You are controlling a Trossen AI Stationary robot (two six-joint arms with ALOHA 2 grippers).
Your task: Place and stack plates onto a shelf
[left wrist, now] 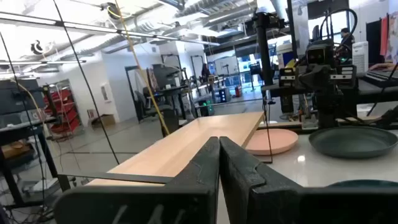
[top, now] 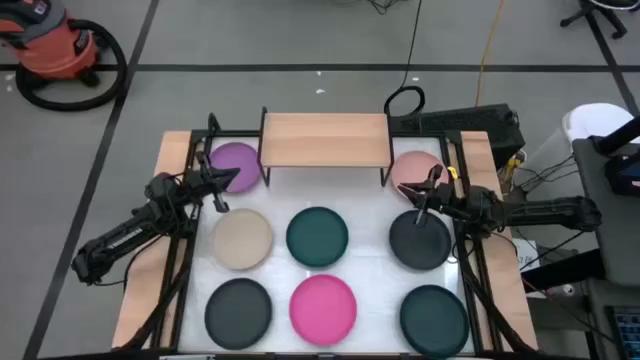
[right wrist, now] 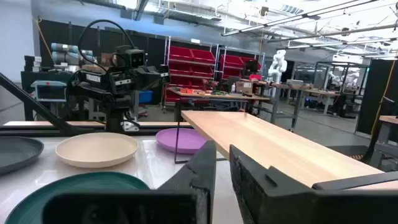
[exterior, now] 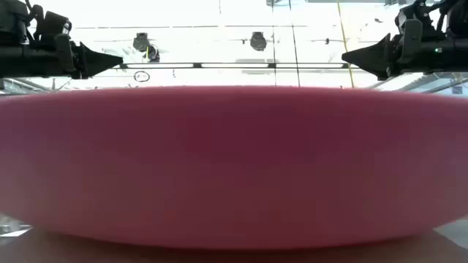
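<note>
The shelf (top: 325, 140), a light plank on thin black legs, stands at the table's far side with nothing on it. Eight plates lie flat on the white table: purple (top: 237, 165), salmon pink (top: 412, 170), beige (top: 243, 240), teal (top: 317, 236), charcoal (top: 420, 242), charcoal (top: 238, 308), hot pink (top: 323, 308), teal (top: 433, 315). My left gripper (top: 230, 181) hovers shut over the purple plate's near rim, pointing toward the table's right. My right gripper (top: 414, 199) hovers shut between the salmon pink and charcoal plates, pointing left. In the low view, the hot pink plate (exterior: 234, 161) hides the table.
The shelf top (left wrist: 199, 140) runs ahead of the left fingers, with the salmon pink plate (left wrist: 272, 141) beyond it. The right wrist view shows the beige (right wrist: 96, 149) and purple (right wrist: 180, 140) plates. Black frame rails (top: 180, 260) run along both table sides. Free white table lies between the plates.
</note>
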